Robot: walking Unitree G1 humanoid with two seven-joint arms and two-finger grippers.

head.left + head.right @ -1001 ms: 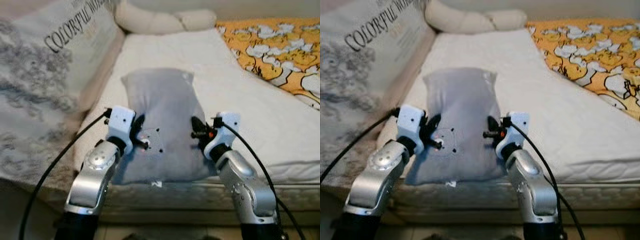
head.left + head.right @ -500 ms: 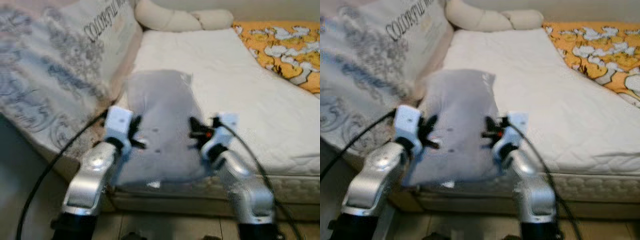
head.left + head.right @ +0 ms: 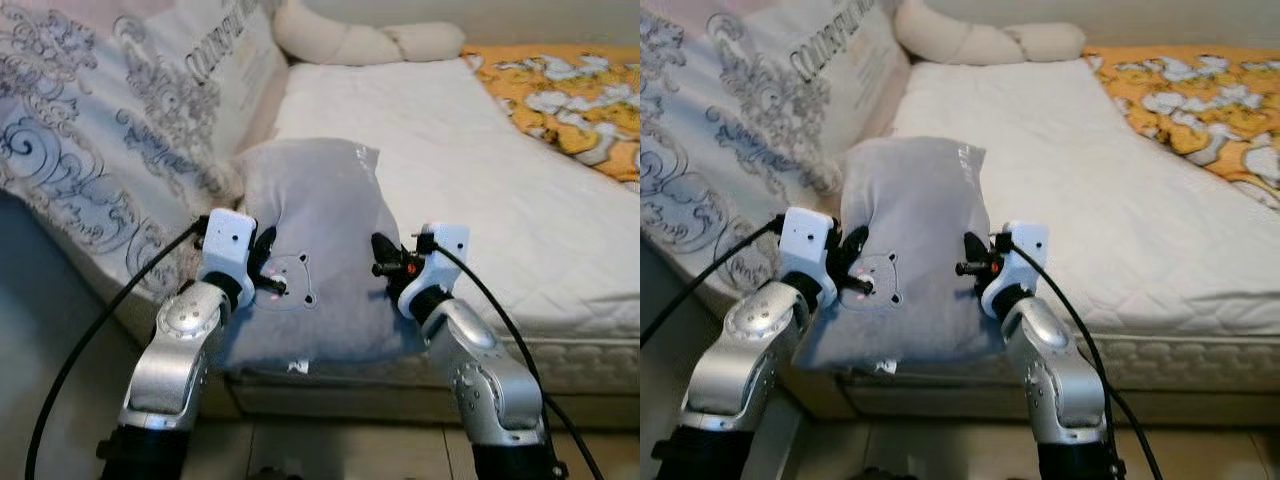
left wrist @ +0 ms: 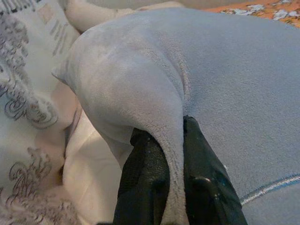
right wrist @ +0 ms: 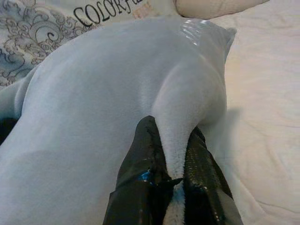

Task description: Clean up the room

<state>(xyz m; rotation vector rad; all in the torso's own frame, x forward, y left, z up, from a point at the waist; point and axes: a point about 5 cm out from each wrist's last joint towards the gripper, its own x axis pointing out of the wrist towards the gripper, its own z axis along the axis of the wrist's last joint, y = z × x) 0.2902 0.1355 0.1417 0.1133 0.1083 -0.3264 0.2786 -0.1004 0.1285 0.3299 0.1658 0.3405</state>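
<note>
The grey pillow (image 3: 315,250) is up off the mattress (image 3: 480,180) now, its top raised and bunched, carried between the left pincer (image 3: 262,280) and the right pincer (image 3: 385,268).

the bed (image 3: 470,150) has a bare white quilted mattress. a grey pillow (image 3: 315,230) with a small bear face is held up near its front edge. a long cream bolster (image 3: 370,42) lies at the far end, an orange patterned blanket (image 3: 560,90) covers the right side, and a big printed cushion (image 3: 120,150) leans along the left.
</note>
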